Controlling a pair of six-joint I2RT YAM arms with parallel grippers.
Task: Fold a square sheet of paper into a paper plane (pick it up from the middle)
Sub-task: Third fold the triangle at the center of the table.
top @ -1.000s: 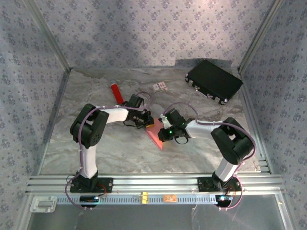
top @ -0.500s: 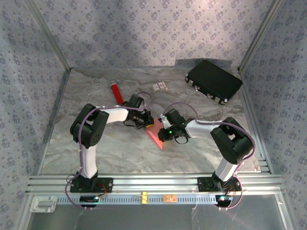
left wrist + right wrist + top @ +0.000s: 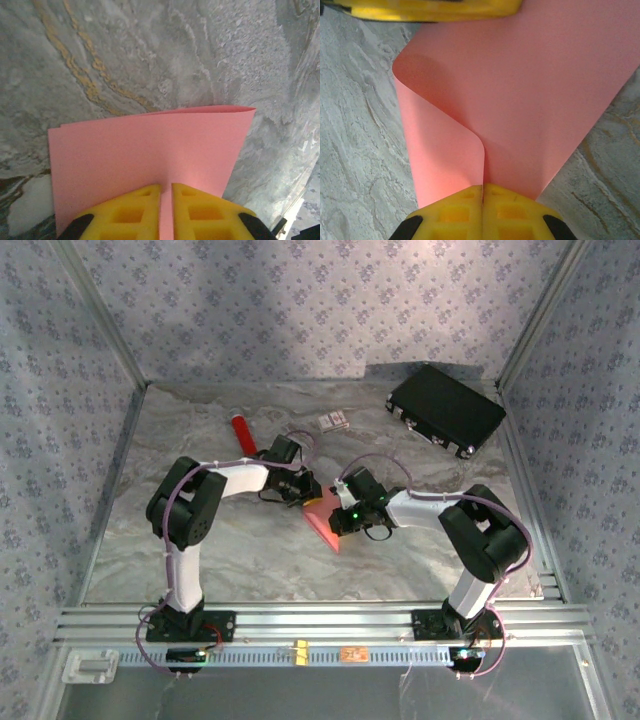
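The square sheet of paper [image 3: 322, 521] is pink-red and bent double, held just above the middle of the marble table between both arms. My right gripper [image 3: 336, 517] is shut on its curled fold; in the right wrist view the jaws [image 3: 483, 188] meet on the sheet [image 3: 535, 100]. My left gripper [image 3: 307, 496] meets the sheet from the far left. In the left wrist view its fingertips [image 3: 166, 187] stand a narrow slit apart over the flat pink surface [image 3: 150, 145]. One left finger [image 3: 430, 7] shows yellow at the top of the right wrist view.
A glossy red cylinder [image 3: 241, 433] lies at the back left, with a small printed card [image 3: 333, 421] to its right. A black case [image 3: 446, 408] sits at the back right. Metal frame rails [image 3: 320, 620] run along the near edge.
The left jaws have parted slightly from their earlier squeeze on the sheet. Both arms and the paper stay where they were.
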